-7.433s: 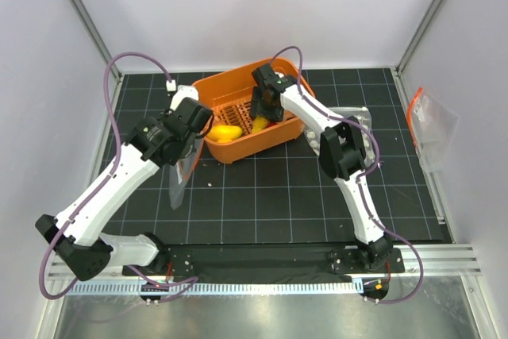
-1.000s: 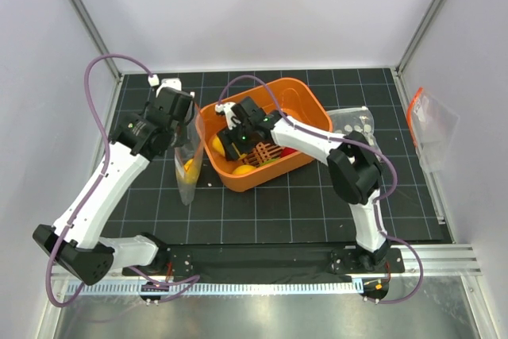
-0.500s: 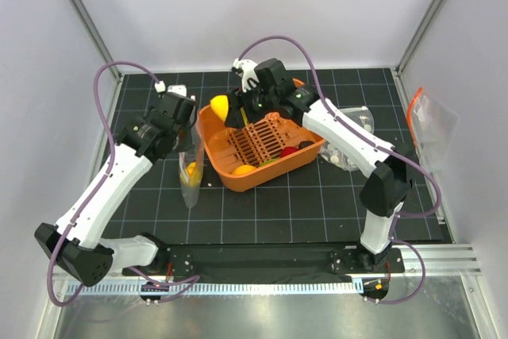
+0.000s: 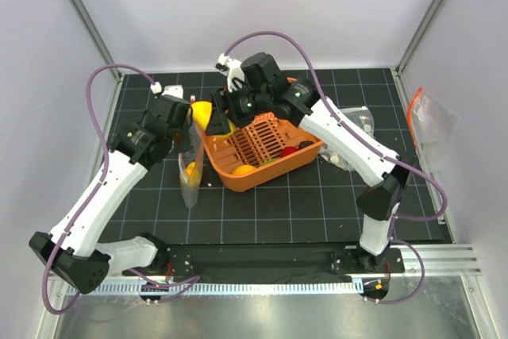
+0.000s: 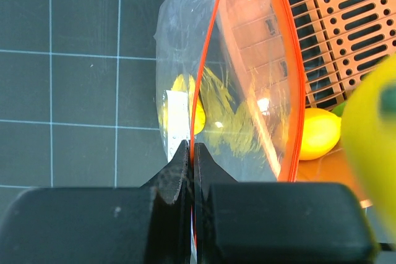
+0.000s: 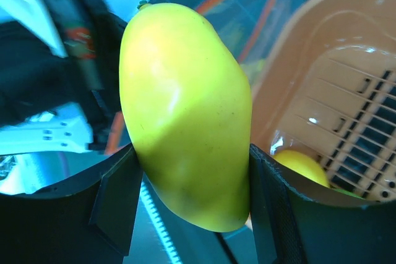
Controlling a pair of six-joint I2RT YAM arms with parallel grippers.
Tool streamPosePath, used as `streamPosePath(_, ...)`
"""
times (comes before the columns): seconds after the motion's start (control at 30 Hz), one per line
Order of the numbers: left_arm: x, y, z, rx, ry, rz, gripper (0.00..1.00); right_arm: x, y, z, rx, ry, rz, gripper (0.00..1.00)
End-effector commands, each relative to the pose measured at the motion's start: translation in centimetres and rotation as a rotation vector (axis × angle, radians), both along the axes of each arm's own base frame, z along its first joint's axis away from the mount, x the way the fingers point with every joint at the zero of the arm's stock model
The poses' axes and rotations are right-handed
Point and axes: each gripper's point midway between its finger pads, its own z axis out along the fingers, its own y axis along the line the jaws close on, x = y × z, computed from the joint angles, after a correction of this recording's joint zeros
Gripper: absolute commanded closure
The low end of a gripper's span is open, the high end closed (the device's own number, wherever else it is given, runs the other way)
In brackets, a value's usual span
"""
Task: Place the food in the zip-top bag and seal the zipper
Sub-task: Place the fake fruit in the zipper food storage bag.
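The left end effector [image 5: 192, 164] has its black fingers [image 5: 175, 168] pinched together on the orange-red zipper [image 5: 207, 60] of the zip-top bag [image 5: 241, 91], whose mouth gapes wide. Yellow food [image 5: 182, 100] lies inside, above the dark gridded surface [image 5: 74, 91]. To the right, the orange basket [image 5: 346, 23] holds a yellow lemon [image 5: 318, 133]. A large yellow fruit [image 5: 371, 128] blurs the right edge.

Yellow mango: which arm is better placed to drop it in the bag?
Right. The right gripper holds the yellow mango, raised next to the open mouth of the zip-top bag. The left gripper is shut on the bag's orange-red edge, holding it up, so it looks tied up.
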Motion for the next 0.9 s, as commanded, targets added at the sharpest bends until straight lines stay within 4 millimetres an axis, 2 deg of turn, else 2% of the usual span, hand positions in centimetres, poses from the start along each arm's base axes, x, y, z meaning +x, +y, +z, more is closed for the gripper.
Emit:
streamPosePath(0.0,0.6,-0.1,1.1,-0.032,-0.058,0.004,1.00,-1.9,1.3,2.4,0.033,0.095,-0.009,0.85)
streamPosePath(0.17,0.4,-0.1,1.2,-0.040,-0.067,0.007,1.00,-2.8,2.9,1.2,0.031,0.264,-0.047,0.87)
streamPosePath(0.27,0.3,0.0,1.3,-0.048,-0.074,0.008,1.00,-3.2,3.0,-0.4,-0.026,0.309,-0.068,0.88)
streamPosePath(0.43,0.3,0.0,1.6,-0.055,-0.089,0.009,1.00,-2.7,3.5,-1.6,-0.052,0.356,-0.097,0.89)
streamPosePath(0.47,0.3,0.0,1.7,-0.056,-0.092,0.008,1.00,-2.9,3.4,-2.1,-0.073,0.374,-0.100,0.88)
streamPosePath(0.5,0.3,0.1,1.7,-0.053,-0.093,0.008,1.00,-2.7,3.4,-1.7,-0.073,0.370,-0.109,0.89)
streamPosePath(0.53,0.3,0.1,1.7,-0.052,-0.094,0.008,1.00,-2.5,3.5,-2.6,-0.100,0.389,-0.126,0.89)
streamPosePath(0.77,0.4,0.0,2.0,-0.053,-0.108,0.000,1.00,-2.5,1.3,-4.3,-0.210,0.481,-0.240,0.89)
streamPosePath(0.87,0.4,-0.8,2.0,-0.086,-0.110,-0.028,1.00,-2.8,1.5,-4.9,-0.217,0.527,-0.238,0.88)
